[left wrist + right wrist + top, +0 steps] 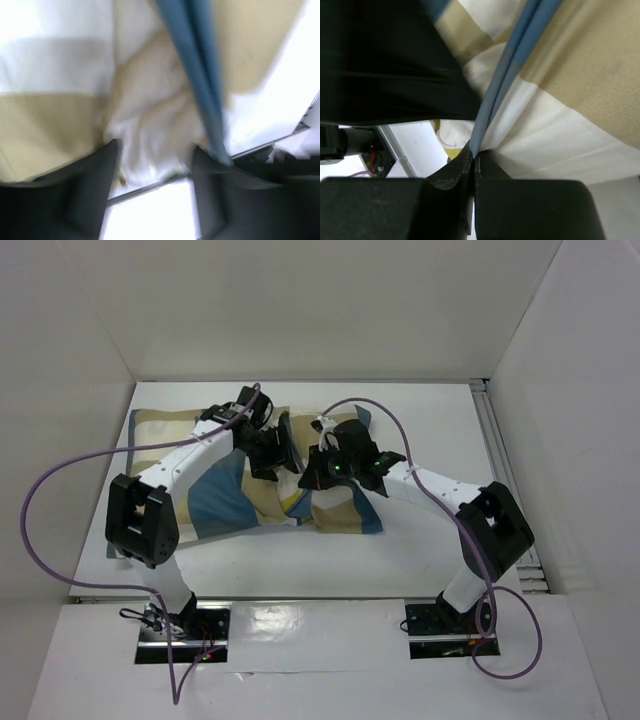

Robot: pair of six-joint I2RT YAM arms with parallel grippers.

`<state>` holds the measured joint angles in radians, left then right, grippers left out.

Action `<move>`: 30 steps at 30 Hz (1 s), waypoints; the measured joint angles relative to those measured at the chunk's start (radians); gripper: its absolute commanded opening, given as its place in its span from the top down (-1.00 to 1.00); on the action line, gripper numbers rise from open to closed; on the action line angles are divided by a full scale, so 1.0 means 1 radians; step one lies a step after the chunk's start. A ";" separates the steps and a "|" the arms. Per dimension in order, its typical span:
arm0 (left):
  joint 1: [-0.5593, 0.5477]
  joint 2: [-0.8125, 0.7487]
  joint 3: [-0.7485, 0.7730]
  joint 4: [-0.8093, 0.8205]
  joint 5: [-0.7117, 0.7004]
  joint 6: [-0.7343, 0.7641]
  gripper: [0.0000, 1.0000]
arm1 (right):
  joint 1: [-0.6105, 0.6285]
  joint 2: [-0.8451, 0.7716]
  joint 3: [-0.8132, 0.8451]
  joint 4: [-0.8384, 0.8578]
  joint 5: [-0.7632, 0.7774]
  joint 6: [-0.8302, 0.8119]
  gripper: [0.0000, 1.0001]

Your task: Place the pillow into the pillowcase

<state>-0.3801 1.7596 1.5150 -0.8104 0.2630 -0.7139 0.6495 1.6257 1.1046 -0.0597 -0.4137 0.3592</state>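
Right wrist view: right gripper (472,150) clamped on the blue edge of the large blue, tan and cream checked fabric pillowcase (580,75). Left gripper (155,150) fingers stand apart, holding nothing; the plain cream soft pillow (150,115) bunches just beyond them. Pillowcase lies crumpled mid-way across the white table (300,560).

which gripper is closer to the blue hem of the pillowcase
Right. The right gripper has its jaws shut on the pillowcase hem. The left gripper is open, with the hem running just beside one of its fingers, not gripped.
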 measured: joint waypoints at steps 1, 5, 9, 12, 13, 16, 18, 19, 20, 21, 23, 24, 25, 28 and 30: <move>0.001 -0.019 -0.007 -0.002 0.001 0.003 0.04 | 0.001 0.014 0.000 0.000 -0.002 0.003 1.00; 0.003 -0.120 -0.012 -0.018 -0.039 0.008 0.28 | -0.002 0.060 0.002 -0.021 0.016 0.004 1.00; 0.014 -0.207 -0.066 0.008 -0.058 0.030 0.62 | -0.002 0.064 0.011 -0.047 0.030 0.006 1.00; 0.018 -0.176 -0.132 0.053 -0.040 0.040 0.54 | -0.002 0.062 0.037 -0.076 0.039 0.006 1.00; 0.016 -0.155 -0.156 0.079 -0.034 0.042 0.54 | -0.002 0.058 0.043 -0.086 0.041 0.006 1.00; 0.000 -0.057 -0.214 0.150 -0.029 0.043 0.57 | -0.002 0.035 0.090 -0.154 0.053 0.003 1.00; -0.011 0.002 -0.222 0.194 -0.022 0.029 0.57 | -0.002 0.032 0.107 -0.178 0.058 -0.002 1.00; -0.015 0.017 -0.212 0.212 -0.017 0.025 0.57 | -0.002 0.031 0.121 -0.200 0.062 -0.011 1.00; -0.019 0.030 -0.201 0.229 -0.014 0.024 0.60 | -0.002 0.028 0.136 -0.220 0.068 -0.017 1.00; -0.023 0.046 -0.185 0.245 -0.012 0.020 0.60 | -0.002 0.026 0.151 -0.240 0.074 -0.025 1.00; -0.028 0.088 -0.137 0.258 -0.011 0.004 0.70 | -0.005 0.022 0.183 -0.272 0.084 -0.042 1.00; -0.032 0.111 -0.109 0.262 -0.010 -0.002 0.70 | -0.007 0.020 0.193 -0.281 0.089 -0.047 1.00; -0.036 0.130 -0.085 0.269 -0.008 -0.003 0.70 | -0.009 0.018 0.201 -0.286 0.094 -0.051 1.00; -0.041 0.155 -0.044 0.270 -0.002 -0.016 0.70 | -0.010 0.019 0.203 -0.286 0.104 -0.058 0.87; -0.041 0.146 -0.033 0.253 -0.004 -0.016 0.70 | -0.009 0.032 0.201 -0.287 0.110 -0.054 0.30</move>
<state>-0.4210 1.9053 1.4818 -0.5575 0.2588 -0.7296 0.6403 1.6577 1.3052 -0.3466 -0.3035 0.3054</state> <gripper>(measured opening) 0.153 0.130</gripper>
